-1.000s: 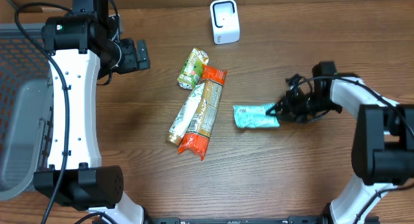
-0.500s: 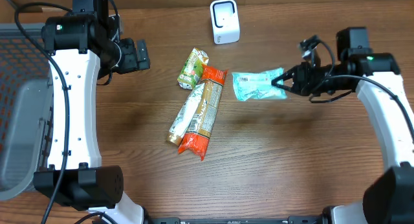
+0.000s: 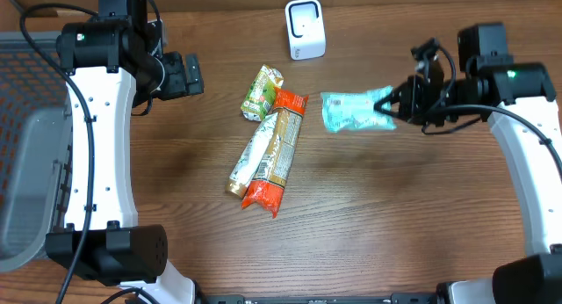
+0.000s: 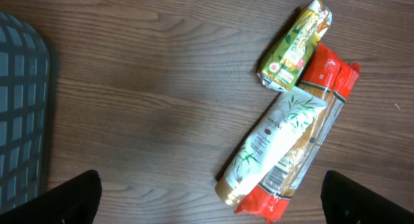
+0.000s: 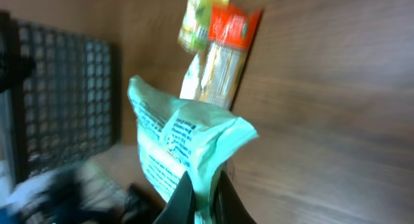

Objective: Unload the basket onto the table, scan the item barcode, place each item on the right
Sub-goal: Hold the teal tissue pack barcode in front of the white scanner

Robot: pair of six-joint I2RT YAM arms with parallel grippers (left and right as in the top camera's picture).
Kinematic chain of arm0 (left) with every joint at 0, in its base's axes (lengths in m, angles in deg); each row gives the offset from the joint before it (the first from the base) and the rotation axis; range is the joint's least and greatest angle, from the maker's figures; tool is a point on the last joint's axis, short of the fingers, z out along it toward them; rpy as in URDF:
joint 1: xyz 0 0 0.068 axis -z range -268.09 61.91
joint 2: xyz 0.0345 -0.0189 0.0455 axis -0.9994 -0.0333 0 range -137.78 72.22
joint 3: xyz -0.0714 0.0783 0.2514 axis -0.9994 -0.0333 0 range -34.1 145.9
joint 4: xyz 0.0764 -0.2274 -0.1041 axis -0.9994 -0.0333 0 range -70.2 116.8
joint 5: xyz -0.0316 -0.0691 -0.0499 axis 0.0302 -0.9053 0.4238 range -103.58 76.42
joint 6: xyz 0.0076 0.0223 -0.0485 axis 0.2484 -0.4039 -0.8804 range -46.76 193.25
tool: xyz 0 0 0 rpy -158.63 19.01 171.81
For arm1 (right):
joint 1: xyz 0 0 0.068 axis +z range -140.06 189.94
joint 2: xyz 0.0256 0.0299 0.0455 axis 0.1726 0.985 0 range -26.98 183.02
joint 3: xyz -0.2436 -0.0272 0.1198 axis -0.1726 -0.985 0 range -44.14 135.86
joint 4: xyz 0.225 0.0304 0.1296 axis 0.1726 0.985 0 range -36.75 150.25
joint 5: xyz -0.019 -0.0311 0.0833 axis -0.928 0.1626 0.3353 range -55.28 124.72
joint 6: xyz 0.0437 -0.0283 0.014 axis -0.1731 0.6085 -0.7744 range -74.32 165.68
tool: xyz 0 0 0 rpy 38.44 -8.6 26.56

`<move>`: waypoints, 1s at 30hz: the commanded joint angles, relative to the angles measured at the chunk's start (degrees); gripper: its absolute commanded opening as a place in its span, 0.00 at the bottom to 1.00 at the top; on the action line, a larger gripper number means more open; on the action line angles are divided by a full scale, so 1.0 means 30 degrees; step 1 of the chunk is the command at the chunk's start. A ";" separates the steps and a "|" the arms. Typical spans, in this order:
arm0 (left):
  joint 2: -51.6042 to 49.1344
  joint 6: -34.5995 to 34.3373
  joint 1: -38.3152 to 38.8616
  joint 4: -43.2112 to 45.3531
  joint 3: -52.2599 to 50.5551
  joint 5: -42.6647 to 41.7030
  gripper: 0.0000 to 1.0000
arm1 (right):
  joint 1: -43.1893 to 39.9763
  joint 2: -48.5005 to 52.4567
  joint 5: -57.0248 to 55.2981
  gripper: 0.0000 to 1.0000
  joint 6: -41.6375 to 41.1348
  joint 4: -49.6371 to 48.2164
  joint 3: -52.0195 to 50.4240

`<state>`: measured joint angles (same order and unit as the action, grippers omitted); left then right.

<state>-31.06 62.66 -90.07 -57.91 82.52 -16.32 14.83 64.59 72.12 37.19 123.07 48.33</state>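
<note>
My right gripper (image 3: 386, 104) is shut on one end of a mint-green packet (image 3: 353, 111), holding it in the air right of the table's middle. In the right wrist view the packet (image 5: 178, 140) stands up from the pinched gripper (image 5: 206, 198), its printed face turned left. The white scanner (image 3: 305, 29) stands at the back of the table, up and left of the packet. My left gripper (image 3: 187, 75) hangs open at the back left; both fingertips (image 4: 77, 198) sit wide apart at the frame's bottom corners with nothing between them.
A green packet (image 3: 262, 92), a red-and-tan packet (image 3: 279, 150) and a white-and-tan tube (image 3: 250, 159) lie clustered mid-table. A dark mesh basket (image 3: 22, 93) sits at the left edge, with a grey tray (image 3: 26, 199) in front of it.
My right gripper has lifted the mint-green packet off the table and carried it back and slightly right. The left arm has not moved.
</note>
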 commanded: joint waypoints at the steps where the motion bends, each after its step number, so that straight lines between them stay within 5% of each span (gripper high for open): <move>1: -0.0204 -0.0189 -0.0080 -0.0036 0.0000 0.0000 1.00 | 0.1435 -0.0153 -0.5457 0.04 -0.1566 0.0495 0.4517; 5: -0.0204 -0.0189 -0.0080 -0.0029 0.0000 0.0000 1.00 | 0.3548 0.0678 -1.1883 0.04 -0.1435 0.0641 0.8422; 11: -0.0204 -0.0189 -0.0080 -0.0036 0.0000 0.0000 0.99 | 0.7380 0.2484 -2.1624 0.04 0.2674 -0.4189 0.8735; 18: -0.0204 -0.0189 -0.0080 -0.0029 0.0000 0.0007 0.99 | 0.8786 0.6127 -2.3489 0.04 1.2961 -0.9785 0.8735; 30: -0.0204 -0.0189 -0.0080 -0.0036 0.0000 0.0007 0.99 | 0.8561 1.2684 -2.4669 0.04 2.3074 -2.0961 0.8721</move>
<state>-31.06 62.68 -90.07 -57.91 82.52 -16.30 41.08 98.95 0.43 95.37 63.93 74.06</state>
